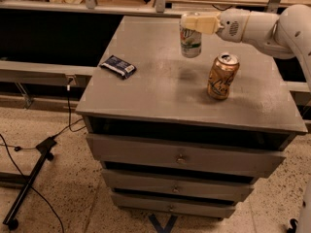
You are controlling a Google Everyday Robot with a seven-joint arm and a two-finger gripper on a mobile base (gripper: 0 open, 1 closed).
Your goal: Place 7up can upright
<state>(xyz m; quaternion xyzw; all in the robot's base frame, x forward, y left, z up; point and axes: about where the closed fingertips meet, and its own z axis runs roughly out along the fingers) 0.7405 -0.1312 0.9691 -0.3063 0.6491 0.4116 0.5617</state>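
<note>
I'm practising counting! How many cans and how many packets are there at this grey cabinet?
Cans: 2, the 7up can held by the gripper above the cabinet top and the gold can standing on it.
Packets: 1, the dark blue packet.
Total: 3.

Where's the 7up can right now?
Camera view: the 7up can hangs upright in the gripper over the back middle of the cabinet top, just left of and behind the gold-orange can, apparently not touching down.
</note>
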